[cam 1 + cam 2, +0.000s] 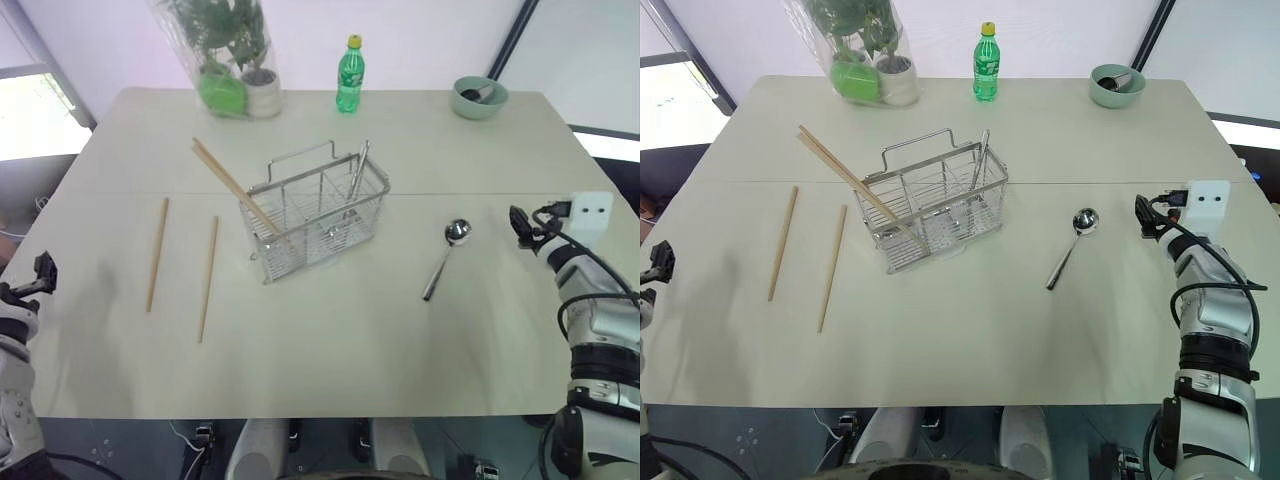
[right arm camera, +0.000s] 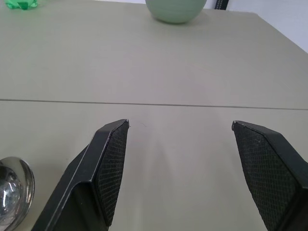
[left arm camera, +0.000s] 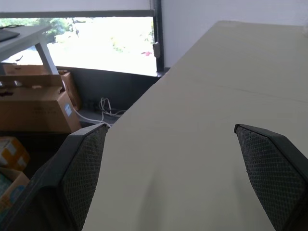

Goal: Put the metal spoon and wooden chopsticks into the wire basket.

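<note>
Both grippers hang spread wide with nothing between their fingers. The right gripper (image 2: 180,159) hovers over bare table (image 1: 330,350), the metal spoon (image 1: 447,256) lying just to its left, bowl nearest it. The left gripper (image 3: 171,166) sits at the table's left edge; two wooden chopsticks (image 1: 182,265) lie flat to its right. Farther right stands the wire basket (image 1: 318,215), with more chopsticks leaning out of it. Beyond are a green bottle (image 1: 350,75), a plant (image 1: 225,50) and a bowl (image 1: 479,97).

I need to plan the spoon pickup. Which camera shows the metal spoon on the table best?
The right eye view: the whole metal spoon lies bare on the table, bowl and handle. The left eye view shows the same. The right wrist view catches part of its bowl at the edge.
</note>
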Robot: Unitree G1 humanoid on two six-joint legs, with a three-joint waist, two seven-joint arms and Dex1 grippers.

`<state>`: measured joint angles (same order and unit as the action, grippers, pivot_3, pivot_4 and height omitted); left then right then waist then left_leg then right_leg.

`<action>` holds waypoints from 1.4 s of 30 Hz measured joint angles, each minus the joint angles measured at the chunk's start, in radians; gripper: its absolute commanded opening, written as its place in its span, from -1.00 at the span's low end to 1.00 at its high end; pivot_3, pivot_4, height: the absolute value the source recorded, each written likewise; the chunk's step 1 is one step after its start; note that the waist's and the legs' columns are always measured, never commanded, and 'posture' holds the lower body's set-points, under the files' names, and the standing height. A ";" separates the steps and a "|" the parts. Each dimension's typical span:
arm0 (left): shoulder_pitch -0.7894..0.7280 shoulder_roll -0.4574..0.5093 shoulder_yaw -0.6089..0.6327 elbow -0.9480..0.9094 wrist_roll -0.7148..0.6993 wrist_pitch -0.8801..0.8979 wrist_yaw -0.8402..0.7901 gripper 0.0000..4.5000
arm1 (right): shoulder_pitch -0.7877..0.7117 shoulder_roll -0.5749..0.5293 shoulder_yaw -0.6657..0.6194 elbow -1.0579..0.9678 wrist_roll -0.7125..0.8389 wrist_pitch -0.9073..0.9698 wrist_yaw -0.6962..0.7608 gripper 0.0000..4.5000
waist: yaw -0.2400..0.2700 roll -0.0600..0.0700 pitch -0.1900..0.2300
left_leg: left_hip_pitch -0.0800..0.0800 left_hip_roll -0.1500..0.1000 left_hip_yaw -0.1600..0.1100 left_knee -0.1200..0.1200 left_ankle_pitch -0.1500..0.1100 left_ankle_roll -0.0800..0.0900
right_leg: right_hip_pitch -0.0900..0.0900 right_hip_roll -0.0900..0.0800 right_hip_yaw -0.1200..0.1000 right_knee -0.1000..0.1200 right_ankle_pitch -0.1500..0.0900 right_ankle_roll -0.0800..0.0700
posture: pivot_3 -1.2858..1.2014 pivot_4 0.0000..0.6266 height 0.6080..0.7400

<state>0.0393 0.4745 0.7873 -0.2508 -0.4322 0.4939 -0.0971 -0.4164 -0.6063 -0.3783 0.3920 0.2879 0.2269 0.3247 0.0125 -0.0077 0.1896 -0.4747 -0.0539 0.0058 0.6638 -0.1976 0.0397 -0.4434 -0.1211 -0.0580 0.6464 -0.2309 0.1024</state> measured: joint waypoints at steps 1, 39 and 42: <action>0.000 0.000 0.000 0.000 0.000 0.000 0.000 0.98 | 0.000 0.000 0.000 0.000 0.000 0.000 0.000 0.57 | 0.000 0.000 0.000 | 0.000 0.000 0.000 0.000 0.000 0.000 | 0.000 0.000 0.000 0.000 0.000 0.000 | 0.03 -0.52 0.15; -0.219 0.492 -0.257 -0.391 -0.729 0.391 -0.545 0.98 | -0.620 -0.336 0.538 0.507 -0.335 -0.648 1.025 0.57 | -0.030 0.004 0.003 | -0.001 0.000 0.001 -0.002 0.001 -0.001 | 0.000 0.001 0.000 -0.001 0.000 0.000 | 0.03 -0.52 0.15; -0.198 0.530 -0.353 -0.466 -0.707 0.384 -0.626 0.98 | -0.715 -0.323 0.652 0.617 -0.450 -0.814 1.121 0.57 | -0.032 0.005 0.004 | -0.001 0.000 0.003 -0.002 0.001 -0.001 | 0.000 0.002 0.001 0.000 0.000 0.000 | 0.03 -0.52 0.15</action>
<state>-0.1583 1.0041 0.4344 -0.7169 -1.1388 0.8782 -0.7232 -1.1314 -0.9297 0.2735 1.0094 -0.1625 -0.5873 1.4458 -0.0197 -0.0022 0.1935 -0.4757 -0.0540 0.0086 0.6614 -0.1969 0.0386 -0.4438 -0.1192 -0.0575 0.6460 -0.2311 0.1022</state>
